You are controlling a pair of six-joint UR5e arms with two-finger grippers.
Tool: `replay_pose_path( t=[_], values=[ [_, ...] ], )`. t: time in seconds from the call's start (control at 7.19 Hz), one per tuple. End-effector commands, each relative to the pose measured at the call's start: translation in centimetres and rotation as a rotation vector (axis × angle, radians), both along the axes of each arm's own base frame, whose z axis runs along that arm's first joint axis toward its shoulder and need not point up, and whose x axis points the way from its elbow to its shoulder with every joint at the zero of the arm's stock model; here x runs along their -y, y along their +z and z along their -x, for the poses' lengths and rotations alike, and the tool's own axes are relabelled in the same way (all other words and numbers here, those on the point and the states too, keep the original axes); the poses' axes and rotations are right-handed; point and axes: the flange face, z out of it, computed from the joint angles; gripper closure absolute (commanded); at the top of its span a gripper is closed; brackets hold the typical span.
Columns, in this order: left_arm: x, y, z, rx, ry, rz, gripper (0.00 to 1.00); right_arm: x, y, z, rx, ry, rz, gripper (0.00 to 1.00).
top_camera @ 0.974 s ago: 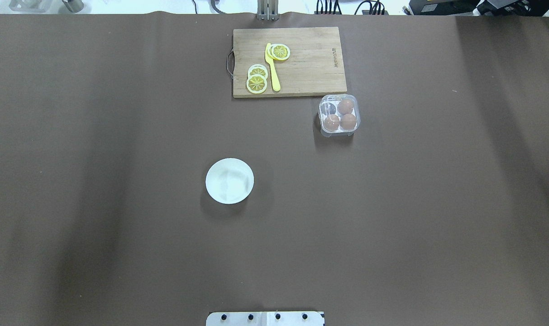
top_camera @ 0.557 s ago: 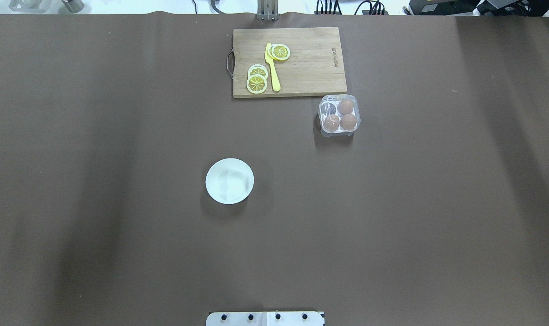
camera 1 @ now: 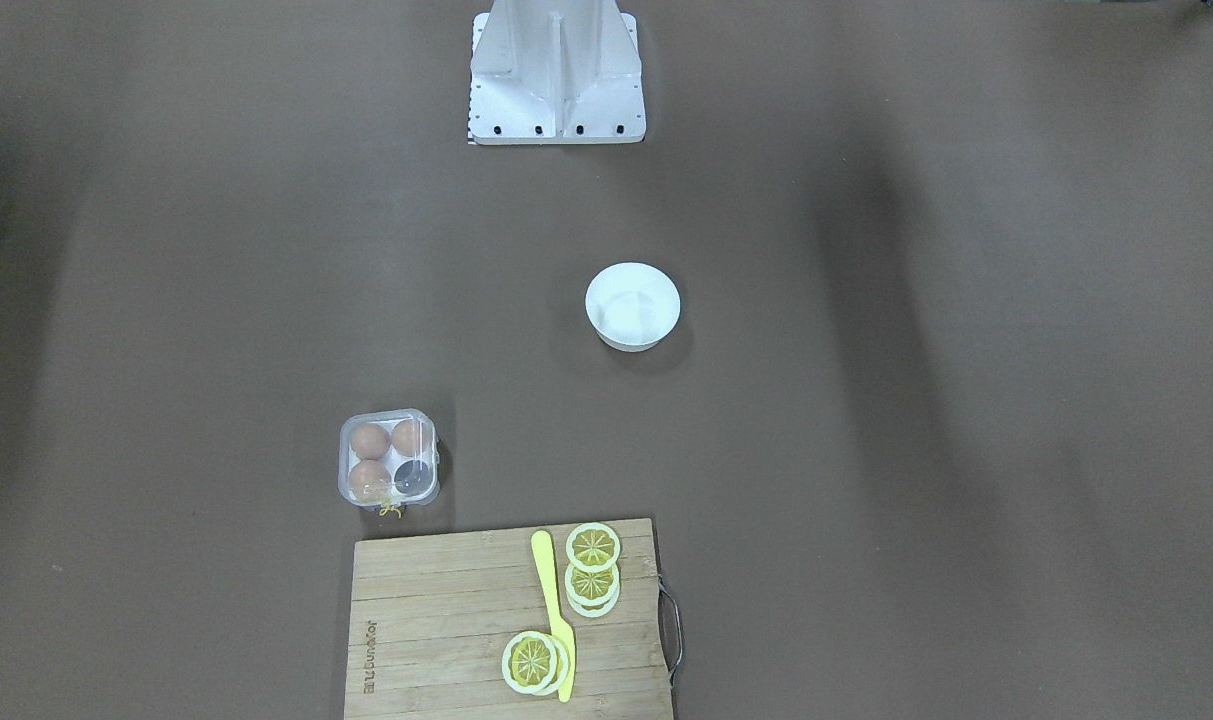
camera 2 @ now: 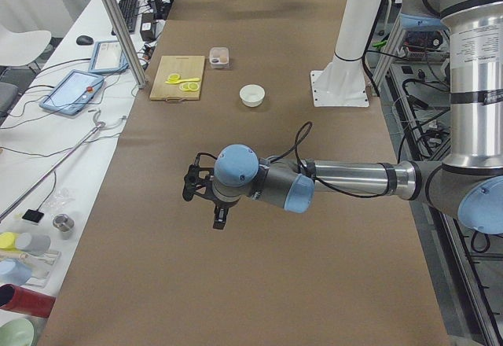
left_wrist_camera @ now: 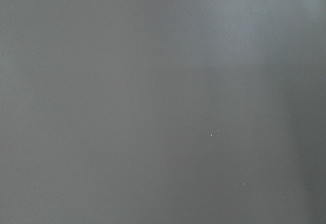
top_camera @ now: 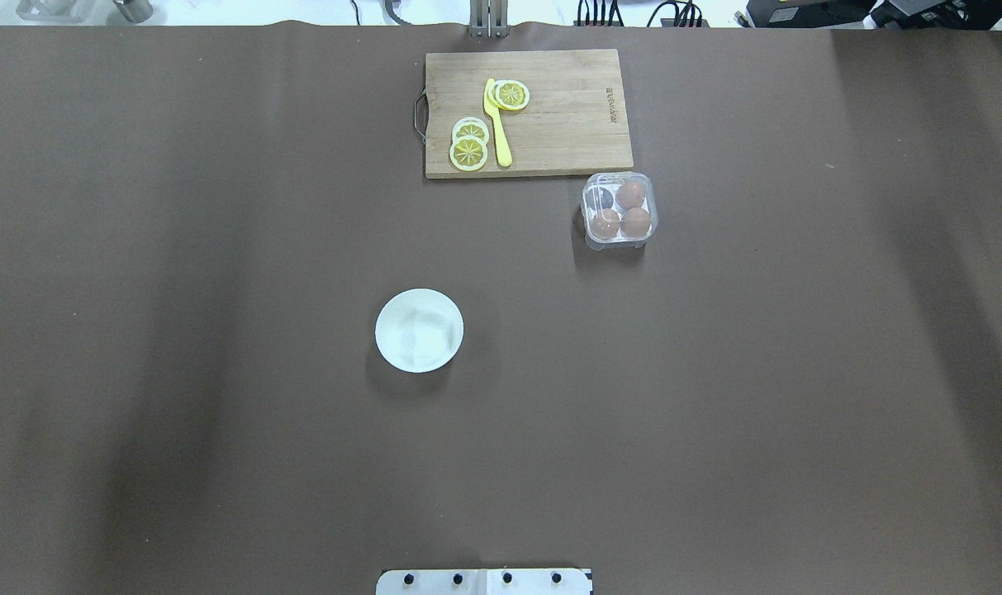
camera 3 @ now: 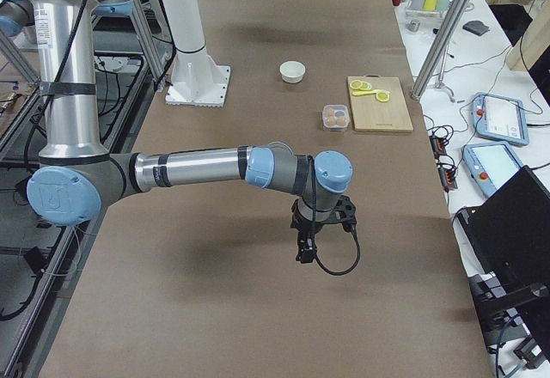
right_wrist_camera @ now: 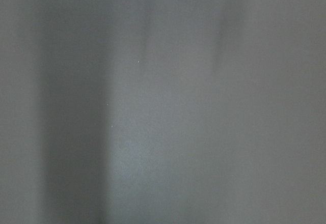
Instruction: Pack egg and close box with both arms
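Note:
The box (top_camera: 619, 210) stands on the brown table just in front of the cutting board's right corner; it also shows in the front view (camera 1: 388, 458). Its clear lid seems to lie over the tray. Three orange-brown eggs fill three cells, one egg (top_camera: 630, 195) at the back right; the fourth cell is dark and empty. Yellow string (camera 1: 390, 511) hangs at its edge. My left gripper (camera 2: 206, 203) hovers over bare table far from the box; it is open. My right gripper (camera 3: 311, 239) hovers over bare table at the other end; it is open too. Both wrist views show only table.
An empty white bowl (top_camera: 419, 330) sits mid-table. A wooden cutting board (top_camera: 567, 124) at the far edge carries lemon slices (top_camera: 468, 153) and a yellow knife (top_camera: 498, 132). The white stand base (camera 1: 556, 70) is at the robot's side.

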Motion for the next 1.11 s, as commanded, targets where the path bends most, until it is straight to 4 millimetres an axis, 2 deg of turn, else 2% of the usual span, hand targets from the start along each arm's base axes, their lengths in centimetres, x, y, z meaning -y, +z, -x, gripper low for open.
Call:
replay_pose_path(
  t=[0.0, 0.14, 0.28, 0.42, 0.7, 0.97],
  values=[
    [-0.1, 2.1, 0.0, 0.005, 0.001, 0.035, 0.02, -0.2, 0.7, 0.1, 0.007, 0.011, 0.024, 0.00],
    [0.5, 4.4, 0.0, 0.011, 0.005, 0.061, 0.02, -0.1, 0.6, 0.2, 0.007, 0.012, 0.023, 0.00],
    [1.2, 5.5, 0.1, 0.015, 0.017, 0.062, 0.02, 0.0, 0.5, 0.2, 0.014, 0.014, 0.022, 0.00],
    [1.4, 5.3, 0.1, 0.015, 0.017, 0.059, 0.02, -0.1, 0.3, 0.2, 0.017, 0.014, 0.019, 0.00],
    [1.5, 5.0, 0.1, 0.015, 0.017, 0.053, 0.02, 0.6, -1.6, 0.5, 0.057, 0.023, -0.018, 0.00],
    [1.4, 5.0, 0.1, 0.015, 0.016, 0.054, 0.02, 0.8, -1.9, 0.5, 0.056, 0.030, -0.021, 0.00]
  ],
)
